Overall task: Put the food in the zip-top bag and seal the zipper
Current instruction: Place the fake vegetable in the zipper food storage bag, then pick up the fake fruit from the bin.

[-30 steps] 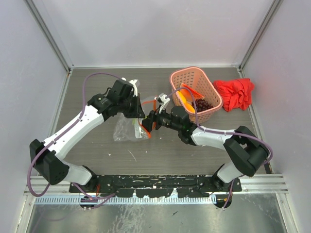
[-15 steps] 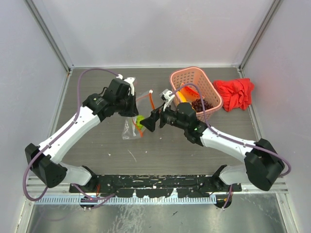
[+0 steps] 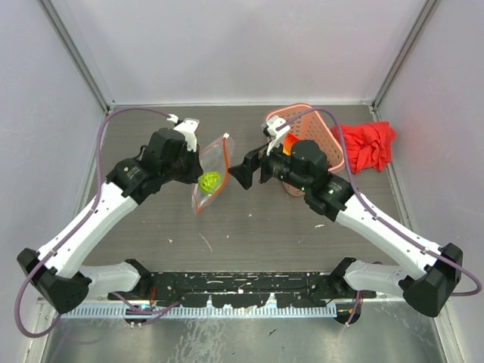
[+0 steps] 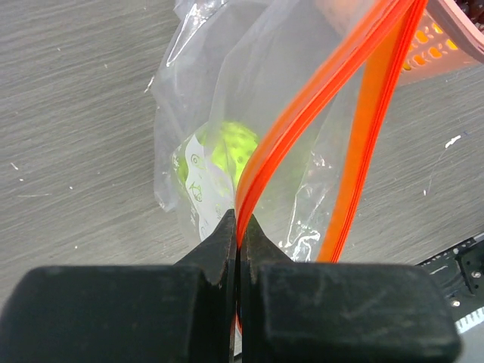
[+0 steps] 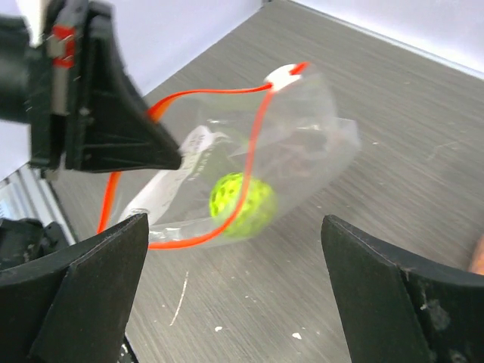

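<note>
I see a scuffed grey table [image 3: 249,227], white walls [image 3: 242,45] around; left gripper [image 4: 238,227] clamps the zipper [image 4: 318,98] of the bag [image 3: 214,162]; right gripper [image 5: 234,227] gapes wide.

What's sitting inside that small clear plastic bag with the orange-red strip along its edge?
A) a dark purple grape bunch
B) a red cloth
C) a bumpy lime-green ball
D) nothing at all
C: the bumpy lime-green ball shows through the clear plastic bag, which the left gripper pinches by its orange-red strip.
</note>
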You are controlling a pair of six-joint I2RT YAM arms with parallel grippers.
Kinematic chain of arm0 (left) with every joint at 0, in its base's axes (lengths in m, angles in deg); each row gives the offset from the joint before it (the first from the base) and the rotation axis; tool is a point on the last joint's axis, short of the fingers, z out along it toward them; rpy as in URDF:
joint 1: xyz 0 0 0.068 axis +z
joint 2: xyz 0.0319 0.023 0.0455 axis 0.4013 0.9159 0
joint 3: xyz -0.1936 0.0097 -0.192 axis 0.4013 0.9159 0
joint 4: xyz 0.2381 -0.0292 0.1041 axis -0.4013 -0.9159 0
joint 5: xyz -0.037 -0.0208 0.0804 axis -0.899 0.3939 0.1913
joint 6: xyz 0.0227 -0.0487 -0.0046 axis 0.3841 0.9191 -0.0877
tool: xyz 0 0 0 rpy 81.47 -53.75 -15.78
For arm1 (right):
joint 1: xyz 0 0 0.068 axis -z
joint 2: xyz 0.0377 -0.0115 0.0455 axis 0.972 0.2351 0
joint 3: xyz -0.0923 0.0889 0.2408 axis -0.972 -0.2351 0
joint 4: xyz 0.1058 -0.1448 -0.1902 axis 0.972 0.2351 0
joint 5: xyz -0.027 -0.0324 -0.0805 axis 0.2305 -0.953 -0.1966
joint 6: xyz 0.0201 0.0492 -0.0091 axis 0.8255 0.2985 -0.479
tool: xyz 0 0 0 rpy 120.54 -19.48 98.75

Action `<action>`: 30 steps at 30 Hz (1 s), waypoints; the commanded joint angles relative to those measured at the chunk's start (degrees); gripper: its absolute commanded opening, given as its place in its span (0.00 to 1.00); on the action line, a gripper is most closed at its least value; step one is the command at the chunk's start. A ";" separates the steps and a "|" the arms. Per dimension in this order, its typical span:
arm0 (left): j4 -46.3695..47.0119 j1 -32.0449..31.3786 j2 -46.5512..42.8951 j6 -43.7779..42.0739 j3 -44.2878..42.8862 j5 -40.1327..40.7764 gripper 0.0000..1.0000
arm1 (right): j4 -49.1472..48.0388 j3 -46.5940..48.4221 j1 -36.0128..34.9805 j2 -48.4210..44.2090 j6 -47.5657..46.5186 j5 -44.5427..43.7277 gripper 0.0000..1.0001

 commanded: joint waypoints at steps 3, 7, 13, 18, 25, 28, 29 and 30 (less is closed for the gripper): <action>10.92 0.50 -7.52 -3.23 6.63 0.94 0.00 | 13.17 8.31 0.52 0.04 -1.85 -13.11 0.97; 10.87 1.14 -8.02 -2.64 6.91 0.90 0.00 | 12.13 9.38 0.51 2.66 1.60 -9.60 0.94; 10.51 1.46 -8.54 -2.29 7.09 1.03 0.00 | 10.95 10.10 0.13 6.44 3.49 -9.77 0.90; 9.52 1.49 -9.73 -2.63 7.38 6.85 0.00 | 15.54 12.58 0.66 6.73 1.26 -15.92 0.90; 8.58 1.60 -9.79 -2.94 7.36 11.90 0.00 | 24.09 17.46 9.03 8.75 -0.78 -17.13 0.91; 8.49 1.66 -9.67 -2.94 7.46 12.03 0.00 | 26.80 18.75 14.75 10.27 -1.86 -15.10 0.91; 8.45 1.64 -9.54 -2.87 7.41 11.96 0.00 | 27.59 19.31 16.58 11.04 -2.15 -13.96 0.91; 8.48 1.68 -9.56 -3.00 7.44 11.92 0.00 | 28.62 19.94 18.49 11.91 -2.54 -12.72 0.91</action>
